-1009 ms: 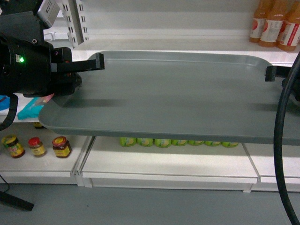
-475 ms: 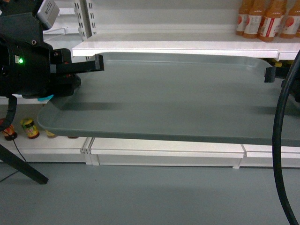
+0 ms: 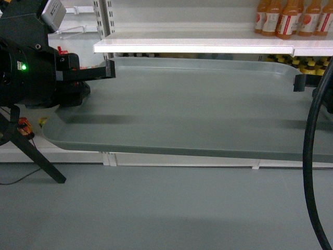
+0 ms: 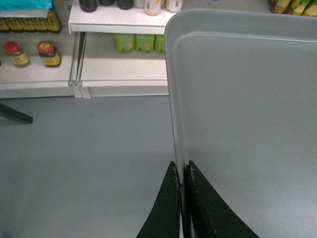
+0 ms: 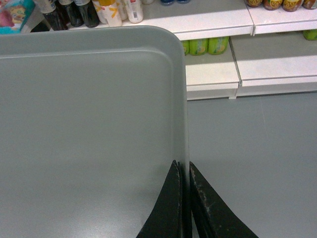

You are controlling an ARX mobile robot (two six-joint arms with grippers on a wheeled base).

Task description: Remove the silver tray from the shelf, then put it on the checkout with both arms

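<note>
Shelving has slid further up and back in the head view since a moment ago, jars at lower left almost gone, more grey floor [image 3: 166, 208] showing. Biggest thing in shot: the silver tray [image 3: 192, 109], held level in the air, clear of the white shelf [image 3: 208, 47] behind it, its far rim just below that board's front lip. Floor lies under it in both wrist views. Left arm [image 3: 28, 67] fills the left edge, green light on. Left gripper [image 4: 182, 198] is clamped on the tray's left rim, one finger on each side of the lip. Right gripper [image 5: 183, 198] pinches the right rim the same way. Orange bottles [image 3: 291, 15] stand on the shelf at top right; green bottles [image 4: 138, 42] sit on a lower board.
</note>
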